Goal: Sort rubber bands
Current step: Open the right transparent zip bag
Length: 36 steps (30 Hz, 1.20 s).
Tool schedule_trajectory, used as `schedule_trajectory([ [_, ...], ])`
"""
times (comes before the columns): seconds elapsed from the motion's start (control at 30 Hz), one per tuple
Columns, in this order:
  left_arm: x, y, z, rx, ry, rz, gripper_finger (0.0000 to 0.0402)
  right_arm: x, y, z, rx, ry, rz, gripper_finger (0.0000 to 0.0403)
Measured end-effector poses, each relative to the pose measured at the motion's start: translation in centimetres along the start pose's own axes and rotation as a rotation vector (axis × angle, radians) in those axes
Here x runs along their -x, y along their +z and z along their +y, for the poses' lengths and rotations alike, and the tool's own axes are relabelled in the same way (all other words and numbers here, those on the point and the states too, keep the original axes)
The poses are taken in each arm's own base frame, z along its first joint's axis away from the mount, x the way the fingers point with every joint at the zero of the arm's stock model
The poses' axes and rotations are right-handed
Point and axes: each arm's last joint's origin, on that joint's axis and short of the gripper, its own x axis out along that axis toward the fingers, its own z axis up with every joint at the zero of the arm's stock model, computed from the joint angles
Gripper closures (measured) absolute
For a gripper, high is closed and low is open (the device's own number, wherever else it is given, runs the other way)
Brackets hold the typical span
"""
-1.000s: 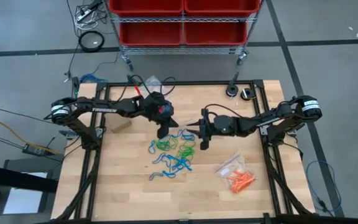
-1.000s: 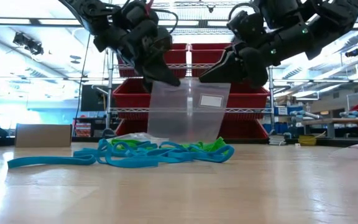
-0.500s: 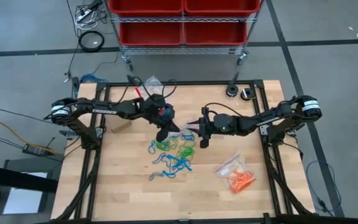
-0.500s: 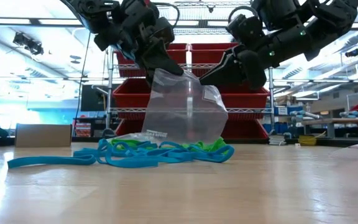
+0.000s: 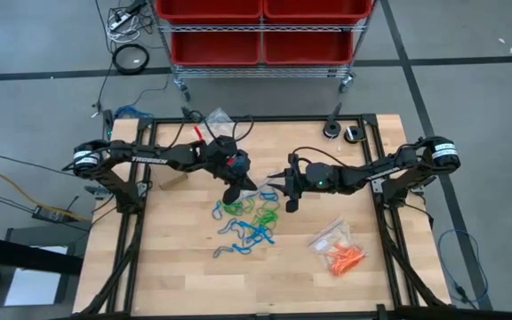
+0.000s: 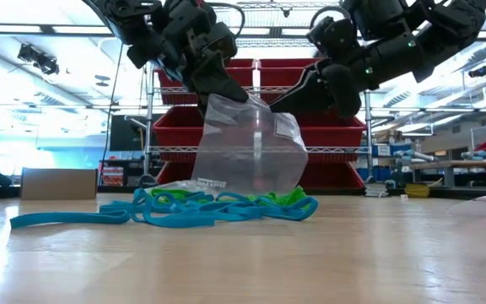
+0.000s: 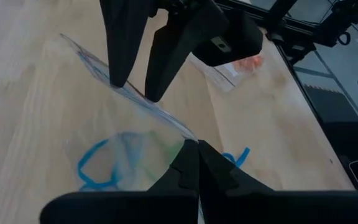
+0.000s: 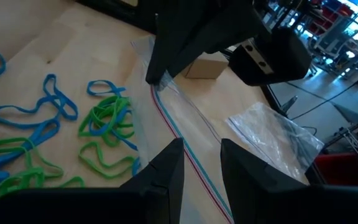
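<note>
A clear zip bag (image 6: pixel 251 152) hangs over a loose pile of blue and green rubber bands (image 5: pixel 247 218) at the table's middle. My left gripper (image 6: pixel 218 93) is shut on the bag's upper left corner. My right gripper (image 8: pixel 201 155) faces it from the right, fingers apart. The bag's striped zip rim (image 8: pixel 173 127) runs through the gap between those fingers. In the left wrist view my left gripper (image 7: pixel 196 146) sits at the rim, with the right fingers (image 7: pixel 126 50) beyond. Orange rubber bands lie in another clear bag (image 5: pixel 338 249) at the near right. My left gripper pinches the bag's top rim at its end (image 7: pixel 188 138) between its two shut fingers, slanting down from the table's left. The bag hangs below them, creased and tilted, its lower edge (image 6: pixel 226 184) down at the pile of bands. My right gripper stands astride the zip rim; I cannot tell whether a finger touches it.
A small cardboard box (image 5: pixel 172 178) lies by the left arm. A crumpled clear bag (image 5: pixel 216 116) and two small round things (image 5: pixel 332 131) sit at the far edge. A cart with red bins (image 5: pixel 260 36) stands beyond the table. Bare wood shows near the front edge.
My left gripper has swung slightly toward the right gripper and turned, still shut on the bag's corner. The bag hung flat and square before. It has since buckled, with its left corner peaked and its right top corner sagging. The right arm has kept still.
</note>
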Motion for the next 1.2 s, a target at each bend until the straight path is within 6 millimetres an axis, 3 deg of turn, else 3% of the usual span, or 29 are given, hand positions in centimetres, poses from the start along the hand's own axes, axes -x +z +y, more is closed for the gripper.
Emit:
schedule_trajectory([
  [0.73,0.01,-0.08,0.00,0.000,-0.003,0.008,0.0401,0.10,0.46,0.40,0.021,0.018,-0.038,0.0316],
  [0.87,0.01,-0.06,0.00,-0.001,-0.003,0.007,0.0401,0.10,0.18,0.52,0.014,0.031,-0.009,0.0336],
  [1.03,0.01,0.03,0.00,-0.005,-0.003,-0.001,0.0401,0.10,0.10,0.55,-0.001,0.034,-0.001,0.0395],
  [1.2,0.02,0.05,0.01,-0.006,-0.003,-0.003,0.0396,0.10,0.16,0.56,-0.033,0.048,-0.011,0.0401],
])
